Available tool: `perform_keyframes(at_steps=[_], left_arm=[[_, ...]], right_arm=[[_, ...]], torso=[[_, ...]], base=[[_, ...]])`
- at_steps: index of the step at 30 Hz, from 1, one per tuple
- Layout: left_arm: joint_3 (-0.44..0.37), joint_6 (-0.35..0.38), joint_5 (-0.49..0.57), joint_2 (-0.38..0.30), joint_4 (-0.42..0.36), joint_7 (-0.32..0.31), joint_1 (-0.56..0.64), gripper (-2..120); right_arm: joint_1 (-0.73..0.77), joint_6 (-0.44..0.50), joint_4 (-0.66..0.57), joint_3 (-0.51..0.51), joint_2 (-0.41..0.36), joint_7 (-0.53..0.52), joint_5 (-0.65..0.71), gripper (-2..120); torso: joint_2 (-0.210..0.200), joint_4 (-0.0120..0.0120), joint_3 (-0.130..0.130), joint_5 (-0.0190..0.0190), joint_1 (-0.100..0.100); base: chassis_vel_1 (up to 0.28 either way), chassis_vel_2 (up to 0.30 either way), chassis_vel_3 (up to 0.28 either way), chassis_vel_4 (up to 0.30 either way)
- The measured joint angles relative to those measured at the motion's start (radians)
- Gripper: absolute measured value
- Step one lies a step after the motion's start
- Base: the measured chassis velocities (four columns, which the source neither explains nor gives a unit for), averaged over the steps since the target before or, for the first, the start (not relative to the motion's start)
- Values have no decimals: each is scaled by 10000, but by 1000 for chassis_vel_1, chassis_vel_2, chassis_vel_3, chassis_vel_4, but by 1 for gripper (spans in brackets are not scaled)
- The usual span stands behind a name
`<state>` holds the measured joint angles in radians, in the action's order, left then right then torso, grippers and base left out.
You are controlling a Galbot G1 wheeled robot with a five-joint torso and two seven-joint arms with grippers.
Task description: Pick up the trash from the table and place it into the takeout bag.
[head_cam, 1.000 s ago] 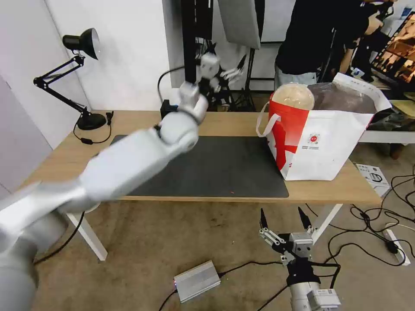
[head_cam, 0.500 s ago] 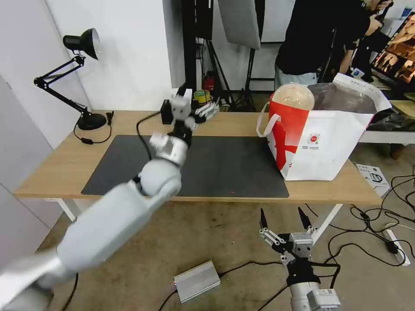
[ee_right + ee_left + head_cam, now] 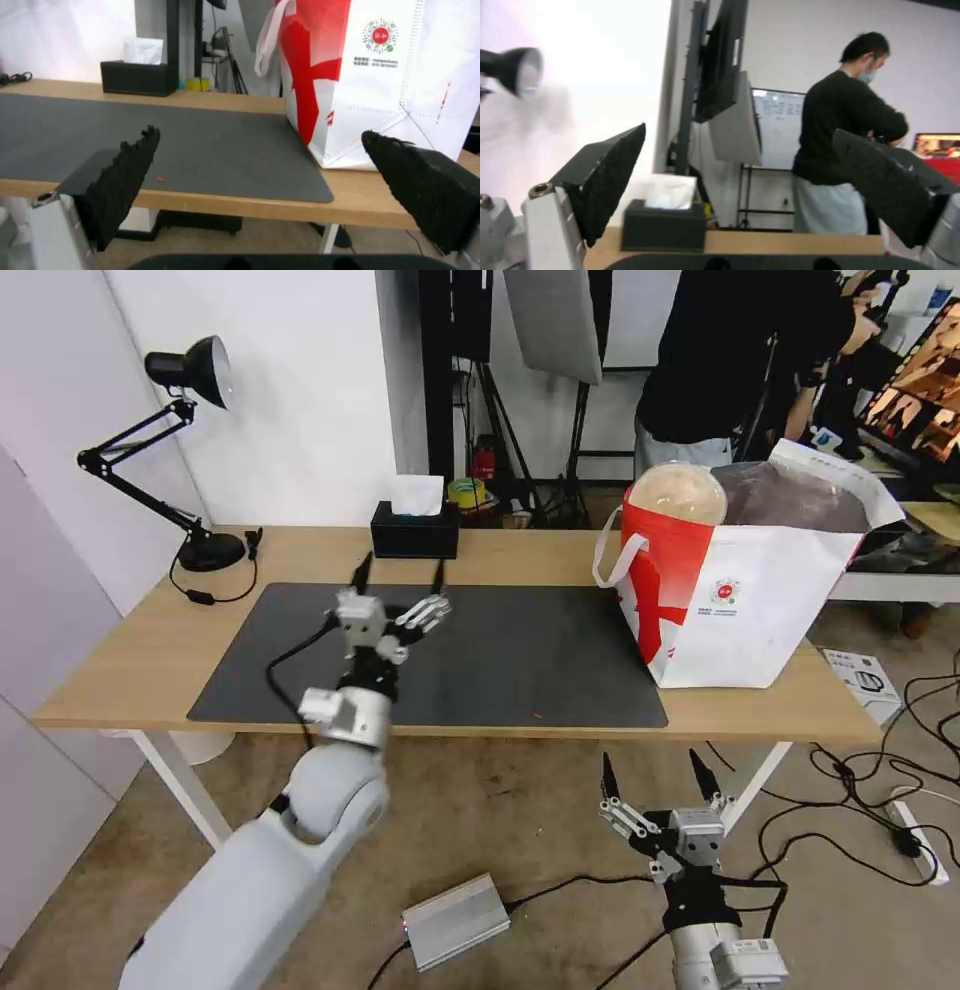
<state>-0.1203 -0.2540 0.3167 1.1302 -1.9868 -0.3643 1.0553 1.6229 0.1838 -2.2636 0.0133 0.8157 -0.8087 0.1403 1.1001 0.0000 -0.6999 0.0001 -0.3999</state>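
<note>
The takeout bag [image 3: 740, 600] stands on the right end of the table [image 3: 500, 555], white and red, its mouth open. A beige domed-lid bowl [image 3: 678, 492] of trash pokes out of its top, beside the dark lining. A tiny red scrap [image 3: 537, 715] lies on the grey mat [image 3: 520, 650] near its front edge. My left gripper [image 3: 400, 565] hovers above the mat's left-centre, open and holding nothing; in the left wrist view [image 3: 740, 131] its jaws stand wide apart. My right gripper [image 3: 651, 765] hangs open in front of the table's front edge, facing the bag [image 3: 400, 93].
A black tissue box [image 3: 414, 532] sits at the table's back edge, a black desk lamp [image 3: 190, 370] at the far left. A person stands behind the bag. On the floor lie a silver box [image 3: 455, 920] and cables [image 3: 900, 810] to the right.
My left arm has swung down and back from high over the table's rear to lower over the mat, gripper open throughout. The right arm has not moved.
</note>
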Motion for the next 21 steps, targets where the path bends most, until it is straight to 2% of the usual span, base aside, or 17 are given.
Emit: perform_keyframes(at_steps=[7, 9, 21], left_arm=[[-809, -347, -1434, 698, -458, 36, 1929, 100], [-1096, -624, -2090, 1073, -676, 45, 2945, 100], [-2101, -1784, -3454, 2254, -1224, 88, 5456, 100]], right_arm=[[0, 0, 0, 0, 0, 0, 0, 100], [0, 0, 0, 0, 0, 0, 0, 100], [0, 0, -1, 0, 0, 0, 0, 100]], torso=[[0, -1, 0, -2, -1], [0, 1, 0, 0, 0], [0, 0, 0, 0, 0]], base=[[0, 0, 0, 0], [0, 0, 0, 0], [0, 0, 0, 0]])
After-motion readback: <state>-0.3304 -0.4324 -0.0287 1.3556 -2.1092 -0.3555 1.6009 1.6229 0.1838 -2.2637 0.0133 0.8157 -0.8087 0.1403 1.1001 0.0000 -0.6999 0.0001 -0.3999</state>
